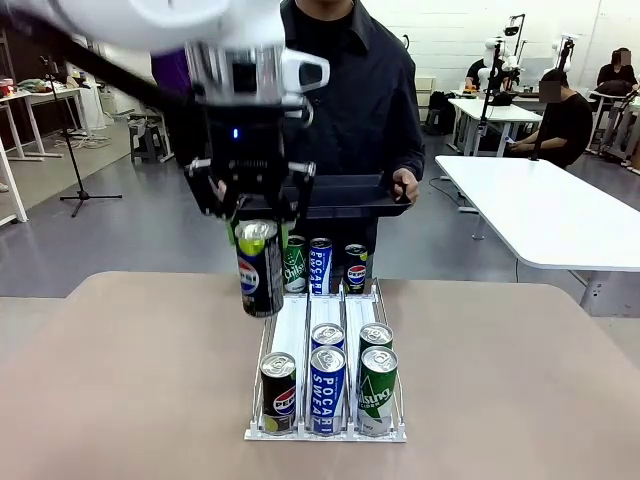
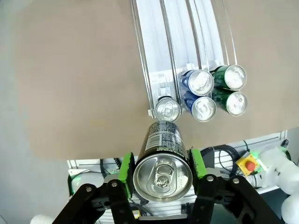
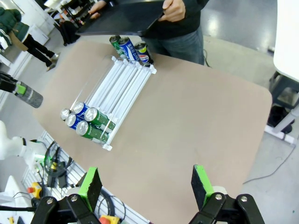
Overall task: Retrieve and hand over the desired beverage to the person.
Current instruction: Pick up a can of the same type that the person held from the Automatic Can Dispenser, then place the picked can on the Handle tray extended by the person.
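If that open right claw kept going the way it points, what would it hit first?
The right gripper would probably meet bare table, just beside the can rack; nothing seems between, though depth is unclear.

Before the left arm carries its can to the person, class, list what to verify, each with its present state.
1. Grip: left end effector shut on the Pepsi can, green pads on both sides: ok.
2. Lift: the can hangs clear above the rack: ok.
3. Receiver: the person holds a black tray beyond the table: ok.
4. Path: three cans at the rack's far end stand between the held can and the tray; height clearance: ok.
5. Right end effector open, off to the side of the rack: ok.
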`<action>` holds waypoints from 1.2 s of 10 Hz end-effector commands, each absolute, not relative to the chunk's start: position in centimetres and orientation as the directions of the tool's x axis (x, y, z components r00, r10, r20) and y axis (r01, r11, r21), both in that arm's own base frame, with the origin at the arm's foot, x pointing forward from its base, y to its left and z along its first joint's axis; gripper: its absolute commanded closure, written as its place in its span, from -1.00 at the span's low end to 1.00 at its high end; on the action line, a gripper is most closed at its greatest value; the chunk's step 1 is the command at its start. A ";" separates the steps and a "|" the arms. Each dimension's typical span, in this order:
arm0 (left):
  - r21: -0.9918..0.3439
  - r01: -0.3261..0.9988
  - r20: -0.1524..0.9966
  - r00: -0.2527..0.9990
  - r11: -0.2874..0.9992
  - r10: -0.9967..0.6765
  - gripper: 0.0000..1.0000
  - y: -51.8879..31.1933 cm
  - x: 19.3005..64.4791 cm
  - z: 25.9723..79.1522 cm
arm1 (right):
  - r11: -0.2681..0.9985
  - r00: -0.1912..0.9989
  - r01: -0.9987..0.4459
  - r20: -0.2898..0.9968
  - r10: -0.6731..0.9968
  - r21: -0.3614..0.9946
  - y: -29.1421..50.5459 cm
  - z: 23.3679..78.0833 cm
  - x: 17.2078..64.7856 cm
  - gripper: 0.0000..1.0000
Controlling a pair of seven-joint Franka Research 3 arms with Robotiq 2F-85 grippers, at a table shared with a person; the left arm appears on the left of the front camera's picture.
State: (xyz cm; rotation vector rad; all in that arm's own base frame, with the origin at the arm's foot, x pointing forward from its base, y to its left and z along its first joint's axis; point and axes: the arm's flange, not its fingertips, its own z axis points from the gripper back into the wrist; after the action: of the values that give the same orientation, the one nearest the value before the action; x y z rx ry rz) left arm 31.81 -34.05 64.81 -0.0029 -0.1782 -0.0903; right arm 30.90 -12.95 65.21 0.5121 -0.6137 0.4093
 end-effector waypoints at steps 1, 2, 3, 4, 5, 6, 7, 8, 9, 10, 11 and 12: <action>0.050 0.079 0.191 0.978 0.996 -0.088 1.00 -37.0 34.0 67.2 | 0.776 0.733 -0.527 0.647 0.209 0.346 -12.9 65.2 31.1 -1.00; 0.053 0.065 0.195 0.978 0.996 -0.074 1.00 -38.0 34.7 68.0 | 0.776 0.733 -0.527 0.647 0.209 0.346 -12.9 65.2 31.1 -1.00; 0.036 0.053 0.197 0.979 0.998 -0.059 1.00 -38.9 35.5 68.5 | 0.776 0.733 -0.527 0.647 0.209 0.346 -12.9 65.2 31.1 -1.00; 0.024 0.048 0.190 0.980 0.999 -0.051 1.00 -39.5 36.2 68.7 | 0.776 0.733 -0.527 0.647 0.209 0.346 -12.9 65.2 31.1 -1.00; 0.026 0.037 0.186 0.982 0.999 -0.041 1.00 -39.7 36.8 68.8 | 0.776 0.733 -0.527 0.647 0.209 0.346 -12.9 65.2 31.1 -1.00; 0.028 0.016 0.189 0.982 0.999 -0.021 1.00 -39.4 36.9 69.0 | 0.776 0.733 -0.527 0.647 0.209 0.346 -12.9 65.2 31.1 -1.00; 0.006 0.070 0.184 0.980 0.998 -0.069 1.00 -38.6 36.5 67.5 | 0.776 0.733 -0.527 0.647 0.209 0.346 -12.9 65.2 31.1 -1.00; 0.006 0.070 0.184 0.980 0.998 -0.069 1.00 -38.6 36.5 67.5 | 0.776 0.733 -0.527 0.647 0.209 0.346 -12.9 65.2 31.1 -1.00; 0.006 0.070 0.184 0.980 0.998 -0.069 1.00 -38.6 36.5 67.5 | 0.776 0.733 -0.527 0.647 0.209 0.346 -12.9 65.2 31.1 -1.00; 0.006 0.070 0.184 0.980 0.998 -0.069 1.00 -38.6 36.5 67.5 | 0.776 0.733 -0.527 0.647 0.209 0.346 -12.9 65.2 31.1 -1.00; 0.006 0.070 0.184 0.980 0.998 -0.069 1.00 -38.6 36.5 67.5 | 0.776 0.733 -0.527 0.647 0.209 0.346 -12.9 65.2 31.1 -1.00; 0.006 0.070 0.184 0.980 0.998 -0.069 1.00 -38.6 36.5 67.5 | 0.776 0.733 -0.527 0.647 0.209 0.346 -12.9 65.2 31.1 -1.00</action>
State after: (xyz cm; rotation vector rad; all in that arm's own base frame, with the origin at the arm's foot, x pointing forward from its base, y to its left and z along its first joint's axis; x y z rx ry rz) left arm 36.94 -39.27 67.47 -0.0011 -0.1754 -0.0633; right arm 30.91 -12.94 65.21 0.5118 -0.6135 0.4096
